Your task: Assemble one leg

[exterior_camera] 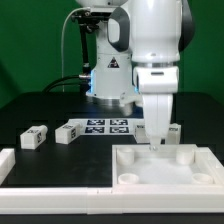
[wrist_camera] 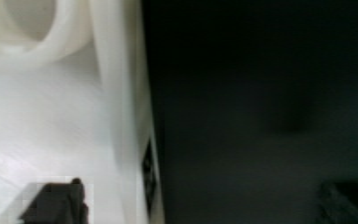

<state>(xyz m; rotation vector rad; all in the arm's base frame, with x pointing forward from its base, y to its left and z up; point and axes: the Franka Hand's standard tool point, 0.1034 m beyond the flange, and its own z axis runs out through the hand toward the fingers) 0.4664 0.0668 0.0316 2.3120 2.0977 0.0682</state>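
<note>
Exterior: we count three legs. The far-left leg (exterior_camera: 33, 137) and second leg (exterior_camera: 68, 132) sit left of the marker board (exterior_camera: 105, 126). Probably a third leg (exterior_camera: 175, 129) sits just right of the gripper (exterior_camera: 157, 140), at the panel's (exterior_camera: 160, 170) far edge. Wrist only: fingers (wrist_camera: 51, 203) spread wide, empty, straddling panel edge and table (wrist_camera: 247, 100).

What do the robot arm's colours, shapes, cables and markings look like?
The rounded, glossy white plastic arm has a silver band above its boxy white gripper. A thin black cable arcs beside its base, which bears a black triangular mark. The fingertips look dark in the wrist view.
</note>
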